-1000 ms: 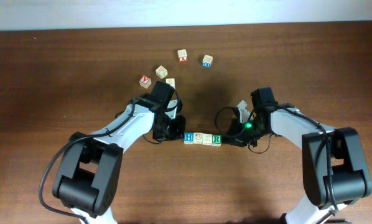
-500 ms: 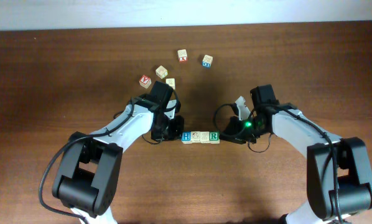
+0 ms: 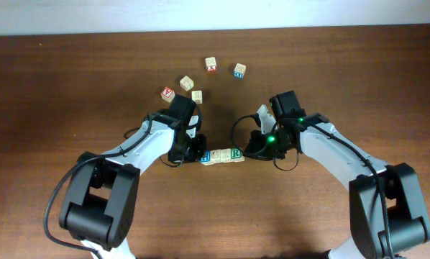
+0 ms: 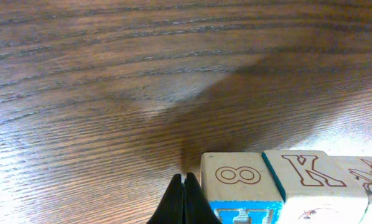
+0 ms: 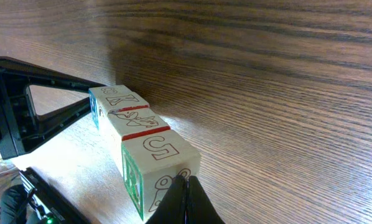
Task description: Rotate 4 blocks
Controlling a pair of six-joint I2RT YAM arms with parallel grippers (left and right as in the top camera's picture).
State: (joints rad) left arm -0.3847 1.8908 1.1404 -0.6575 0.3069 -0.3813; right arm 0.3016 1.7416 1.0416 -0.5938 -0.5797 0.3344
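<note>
1. Compared with earlier, we see the row of blocks point(image 3: 221, 155) shifted left, now mid-frame.
2. Our left gripper point(image 3: 196, 152), jaws closed and empty, sits against its H end.
3. Our right gripper point(image 3: 248, 152), likewise closed, meets the R end.

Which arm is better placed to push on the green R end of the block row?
Right. The right tool, shut, is at the R block, at one end of the row. The left tool, also shut, is at the other end, by the H block.
</note>
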